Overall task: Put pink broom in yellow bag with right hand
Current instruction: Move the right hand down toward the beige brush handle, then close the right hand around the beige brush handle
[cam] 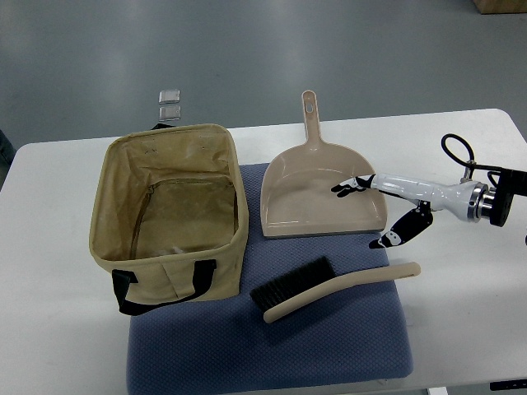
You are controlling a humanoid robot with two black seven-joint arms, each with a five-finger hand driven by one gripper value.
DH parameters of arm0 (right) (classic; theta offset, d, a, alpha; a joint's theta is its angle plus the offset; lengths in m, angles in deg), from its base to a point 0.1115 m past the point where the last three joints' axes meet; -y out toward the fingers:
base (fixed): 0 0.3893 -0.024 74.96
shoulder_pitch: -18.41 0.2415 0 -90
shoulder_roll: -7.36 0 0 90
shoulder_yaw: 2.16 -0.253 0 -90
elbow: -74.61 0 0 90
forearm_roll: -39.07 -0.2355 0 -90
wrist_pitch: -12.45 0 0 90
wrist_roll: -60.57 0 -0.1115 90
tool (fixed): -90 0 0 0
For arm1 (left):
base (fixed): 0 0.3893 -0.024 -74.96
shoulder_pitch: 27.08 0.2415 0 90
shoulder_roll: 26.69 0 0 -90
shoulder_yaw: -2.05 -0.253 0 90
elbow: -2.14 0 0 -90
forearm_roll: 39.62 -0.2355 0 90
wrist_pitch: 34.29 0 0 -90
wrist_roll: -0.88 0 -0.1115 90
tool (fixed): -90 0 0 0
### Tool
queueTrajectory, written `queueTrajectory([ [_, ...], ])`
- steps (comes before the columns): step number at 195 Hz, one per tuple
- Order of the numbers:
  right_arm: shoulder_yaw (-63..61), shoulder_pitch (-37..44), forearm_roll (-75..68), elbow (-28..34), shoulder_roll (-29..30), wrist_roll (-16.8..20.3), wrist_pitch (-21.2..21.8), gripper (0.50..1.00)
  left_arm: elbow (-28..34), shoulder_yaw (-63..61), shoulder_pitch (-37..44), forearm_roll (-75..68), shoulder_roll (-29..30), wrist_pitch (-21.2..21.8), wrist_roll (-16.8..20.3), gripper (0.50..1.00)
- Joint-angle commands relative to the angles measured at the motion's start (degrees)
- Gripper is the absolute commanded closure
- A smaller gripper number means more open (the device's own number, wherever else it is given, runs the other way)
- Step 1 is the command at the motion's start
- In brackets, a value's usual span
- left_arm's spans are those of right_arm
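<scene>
The pale pink broom [329,288], a hand brush with black bristles, lies on the blue mat [272,346], bristles to the left and handle running right. The open yellow bag [169,222] with black handles stands to its left, empty inside. My right hand [379,210] comes in from the right edge and hovers over the right edge of the pink dustpan [317,193], above and apart from the broom's handle. Its fingers are spread and hold nothing. The left arm is out of view.
The dustpan lies behind the broom, handle pointing away. Two small clear clips [170,104] sit behind the bag on the grey floor side. The white table [461,313] extends right of the mat.
</scene>
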Motion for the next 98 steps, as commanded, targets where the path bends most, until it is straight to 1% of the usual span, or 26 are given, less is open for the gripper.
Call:
queueTrajectory([
  [1, 3.53, -0.08, 2.57, 0.51, -0.32, 0.26, -2.90, 0.628, 0.00, 0.00, 0.00, 0.00, 0.00, 0.00, 0.00, 0.500],
  [48, 10.82, -1.31, 6.35, 3.50, -1.99, 1.40, -10.99, 0.628, 0.00, 0.00, 0.00, 0.00, 0.00, 0.00, 0.00, 0.500],
  [61, 11.26, -2.45, 7.05, 4.46, -3.04, 1.84, -11.96, 0.628, 0.00, 0.00, 0.00, 0.00, 0.00, 0.00, 0.00, 0.500],
  [81, 11.26, -2.81, 7.93, 5.78, -3.83, 2.28, -11.96, 0.628, 0.00, 0.00, 0.00, 0.00, 0.00, 0.00, 0.00, 0.500],
  [98, 11.35, -2.72, 8.02, 6.40, -4.27, 3.60, -12.13, 0.628, 0.00, 0.00, 0.00, 0.00, 0.00, 0.00, 0.00, 0.500],
])
